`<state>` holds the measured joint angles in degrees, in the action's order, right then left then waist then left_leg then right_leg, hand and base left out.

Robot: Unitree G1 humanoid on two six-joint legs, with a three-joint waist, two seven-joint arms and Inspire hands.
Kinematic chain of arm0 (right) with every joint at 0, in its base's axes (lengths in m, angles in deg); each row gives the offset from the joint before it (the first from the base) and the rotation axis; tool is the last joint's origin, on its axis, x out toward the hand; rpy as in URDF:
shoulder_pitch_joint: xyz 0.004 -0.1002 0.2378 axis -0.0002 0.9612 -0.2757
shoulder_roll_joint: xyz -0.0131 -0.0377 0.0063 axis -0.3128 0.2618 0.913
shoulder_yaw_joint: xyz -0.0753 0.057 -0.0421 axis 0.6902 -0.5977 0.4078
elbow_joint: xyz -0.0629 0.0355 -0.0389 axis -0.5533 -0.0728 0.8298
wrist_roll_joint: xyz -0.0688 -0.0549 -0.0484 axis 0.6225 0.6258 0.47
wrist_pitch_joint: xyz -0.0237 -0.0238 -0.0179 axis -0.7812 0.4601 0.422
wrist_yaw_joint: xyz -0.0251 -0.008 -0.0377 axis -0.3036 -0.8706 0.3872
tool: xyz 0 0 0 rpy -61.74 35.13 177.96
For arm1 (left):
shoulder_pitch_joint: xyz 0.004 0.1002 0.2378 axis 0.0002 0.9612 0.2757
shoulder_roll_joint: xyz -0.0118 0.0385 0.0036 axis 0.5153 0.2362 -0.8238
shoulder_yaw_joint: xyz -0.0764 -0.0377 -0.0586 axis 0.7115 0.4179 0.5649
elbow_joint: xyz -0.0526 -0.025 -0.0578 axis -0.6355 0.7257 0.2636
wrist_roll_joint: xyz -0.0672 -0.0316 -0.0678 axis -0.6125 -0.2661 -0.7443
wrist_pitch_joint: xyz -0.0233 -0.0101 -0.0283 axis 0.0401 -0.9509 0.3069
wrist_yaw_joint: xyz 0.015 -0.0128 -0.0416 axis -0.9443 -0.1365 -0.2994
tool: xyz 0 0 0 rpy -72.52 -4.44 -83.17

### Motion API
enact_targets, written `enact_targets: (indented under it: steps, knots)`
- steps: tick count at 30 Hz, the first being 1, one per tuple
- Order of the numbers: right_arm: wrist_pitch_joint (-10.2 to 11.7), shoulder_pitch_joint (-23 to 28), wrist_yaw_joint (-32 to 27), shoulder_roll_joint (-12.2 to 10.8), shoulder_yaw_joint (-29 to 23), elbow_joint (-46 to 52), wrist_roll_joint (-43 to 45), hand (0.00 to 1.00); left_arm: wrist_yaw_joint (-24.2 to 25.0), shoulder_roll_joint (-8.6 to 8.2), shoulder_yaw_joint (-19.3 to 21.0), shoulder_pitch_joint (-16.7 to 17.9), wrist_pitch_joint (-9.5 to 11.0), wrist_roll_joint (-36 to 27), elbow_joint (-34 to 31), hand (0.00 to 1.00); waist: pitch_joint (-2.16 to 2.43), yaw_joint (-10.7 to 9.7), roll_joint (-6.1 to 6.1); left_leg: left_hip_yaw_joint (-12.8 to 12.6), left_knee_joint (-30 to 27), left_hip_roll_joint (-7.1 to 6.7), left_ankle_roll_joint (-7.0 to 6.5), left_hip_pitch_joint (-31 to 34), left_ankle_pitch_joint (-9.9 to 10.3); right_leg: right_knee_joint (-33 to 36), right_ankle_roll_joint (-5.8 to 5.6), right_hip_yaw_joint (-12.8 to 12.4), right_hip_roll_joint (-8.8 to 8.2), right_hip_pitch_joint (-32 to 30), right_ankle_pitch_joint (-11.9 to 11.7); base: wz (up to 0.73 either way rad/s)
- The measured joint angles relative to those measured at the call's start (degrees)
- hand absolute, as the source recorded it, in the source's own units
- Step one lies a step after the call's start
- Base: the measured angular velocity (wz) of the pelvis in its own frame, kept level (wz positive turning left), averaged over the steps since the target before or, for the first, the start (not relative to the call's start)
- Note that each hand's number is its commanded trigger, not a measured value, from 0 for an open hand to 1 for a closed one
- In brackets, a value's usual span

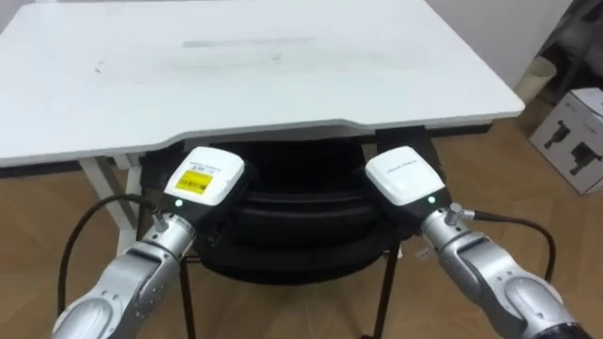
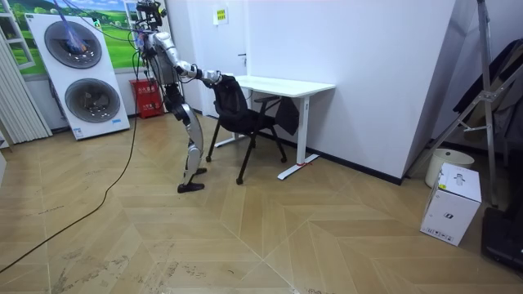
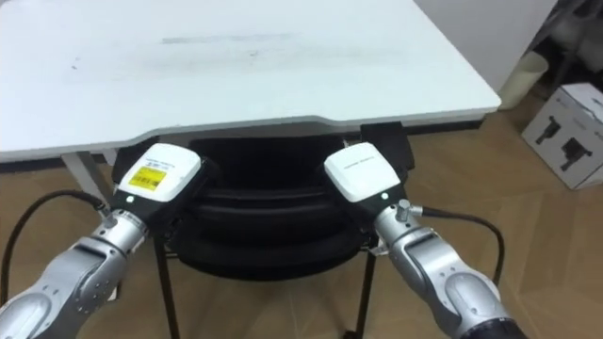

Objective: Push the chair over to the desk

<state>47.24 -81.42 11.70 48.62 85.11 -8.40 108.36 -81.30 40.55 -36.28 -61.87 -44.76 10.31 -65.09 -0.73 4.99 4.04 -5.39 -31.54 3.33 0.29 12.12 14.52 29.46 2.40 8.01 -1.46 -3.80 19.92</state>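
While the robot stands just behind it, the one black chair (image 1: 301,226) is at the near edge of the one white bench (image 1: 254,75), its seat partly under the top. Two hands are at the chair's back: the left hand (image 1: 205,179) on the left part, the right hand (image 1: 405,174) on the right part. Their fingers are hidden under the white backs of the hands, so I cannot tell if they grip or only press. One white box (image 1: 577,137) stands on the floor to the right, well apart from the chair. In the room view two washers (image 2: 78,73), one on top of the other, stand behind the robot.
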Motion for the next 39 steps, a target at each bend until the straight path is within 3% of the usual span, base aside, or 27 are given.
enact_targets:
  steps: [7,10,12,15,19,23,27,31,39]
  knots:
    - [0.9,0.0,0.0,0.1,-1.6,0.7,0.9,1.0,0.1,-0.41,0.6,-0.1,0.8,0.0,-0.4,1.0,-0.09,0.1,-0.1,-0.2,0.8,-0.22,-0.08,0.3,-0.1,-0.9,-0.12,0.0,-0.65,-0.1,0.1,0.05]
    - [1.0,0.0,0.0,0.3,-1.8,0.6,0.9,1.0,0.4,-0.73,0.6,-0.1,1.0,0.0,-0.3,1.0,-0.29,0.0,0.23,-0.2,1.3,-1.1,-0.15,-0.5,-0.1,-0.6,-0.43,0.2,-1.69,0.2,0.5,-0.02]
    - [1.5,0.0,-0.4,0.7,-2.1,0.6,1.0,1.0,0.6,-0.79,0.9,-0.4,1.6,0.0,-0.3,1.0,-0.76,0.3,1.07,-1.0,2.1,-2.46,-0.86,-1.5,0.3,1.8,-1.09,-0.1,-3.41,-0.2,2.0,-0.05]
    - [1.7,0.0,-0.4,0.8,-2.1,0.7,0.9,1.0,0.6,-0.76,1.2,-0.5,2.4,0.0,-0.3,1.0,-0.94,0.2,1.54,-1.9,1.5,-2.95,-1.89,-1.9,1.5,3.4,-1.92,-0.2,-4.56,-0.3,3.0,-0.01]
    - [1.5,0.0,-0.4,0.9,-2.2,1.1,0.7,1.0,1.0,-0.46,1.7,-1.6,3.3,0.0,0.1,1.0,-0.96,1.5,1.58,-2.8,1.2,-2.63,-2.42,-1.7,1.8,2.6,-2.73,-0.9,-4.31,-0.3,2.4,-0.16]
    - [1.0,-0.1,-0.5,0.8,-2.5,1.1,0.6,1.0,0.7,-0.43,1.3,-3.7,3.4,0.5,1.3,1.0,-0.91,1.0,1.02,-1.3,1.5,-2.13,-2.79,-0.6,1.6,-2.2,-3.24,0.0,-2.87,0.9,-0.1,0.1]
    - [0.7,-0.3,-0.4,0.8,-2.5,1.3,0.6,1.0,-0.1,-0.39,1.0,-4.1,3.4,0.5,1.8,1.0,-0.8,1.2,0.77,-1.2,2.7,-2.19,-3.03,-0.9,1.3,-4.9,-3.53,0.2,-2.59,1.9,-1.3,0.0]
    - [0.8,-0.8,0.3,0.8,-2.5,1.5,0.6,1.0,-0.4,-0.17,1.1,-4.4,3.4,0.5,2.0,1.0,-0.8,0.9,0.9,-0.7,3.3,-2.45,-2.93,-1.0,1.0,-5.8,-3.5,0.8,-2.69,2.7,-1.4,0.06]
    - [1.2,-0.7,1.6,0.8,-2.2,1.7,0.5,1.0,0.2,0.1,1.1,-4.3,3.2,0.4,2.1,1.0,-1.02,0.5,2.01,1.0,7.2,-3.2,-2.13,-2.9,-1.5,-9.8,-2.78,2.5,-2.5,5.1,-2.8,0.1]
